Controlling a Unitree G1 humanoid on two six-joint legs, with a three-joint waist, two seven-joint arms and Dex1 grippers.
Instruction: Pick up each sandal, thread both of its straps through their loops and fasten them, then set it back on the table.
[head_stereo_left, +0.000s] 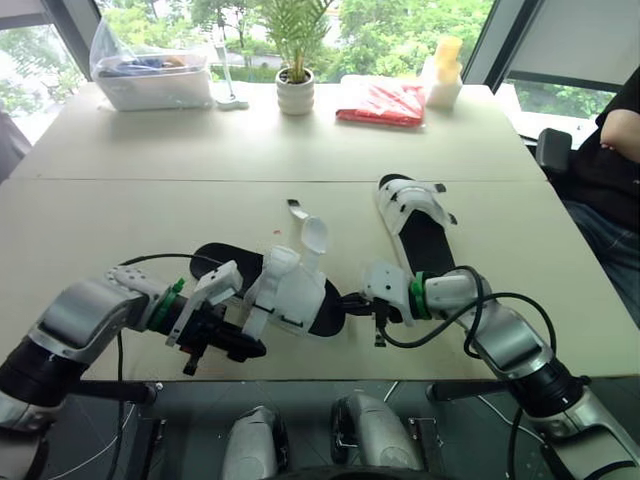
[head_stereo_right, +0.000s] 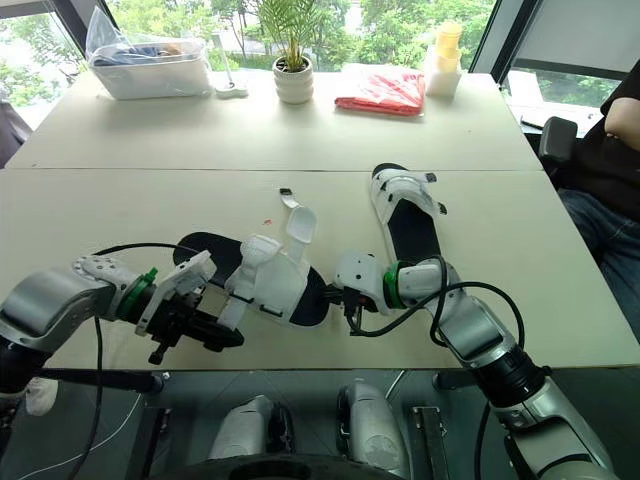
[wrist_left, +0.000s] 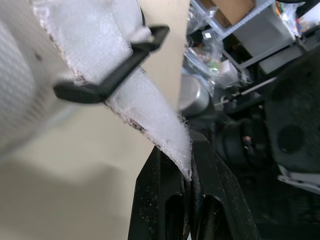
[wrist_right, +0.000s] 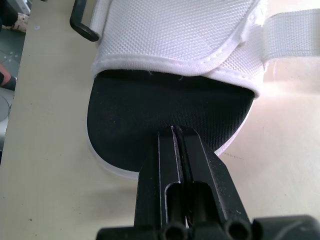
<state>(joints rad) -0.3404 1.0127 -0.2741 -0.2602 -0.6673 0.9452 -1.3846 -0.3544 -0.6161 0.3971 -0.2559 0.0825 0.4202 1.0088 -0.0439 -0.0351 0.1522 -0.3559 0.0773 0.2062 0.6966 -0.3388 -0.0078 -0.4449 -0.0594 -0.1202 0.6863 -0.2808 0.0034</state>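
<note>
L gripper pinches strap, tip hidden; R gripper clamps sandal

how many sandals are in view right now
2. The near sandal is held between the grippers: the left gripper pinches a strap and the right gripper clamps the sole's end. The far sandal lies behind it to the right, untouched.

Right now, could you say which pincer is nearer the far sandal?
Right. The right pincer, gripping the near sandal, is beside the far sandal; the left pincer, pinching a strap, is farther.
</note>
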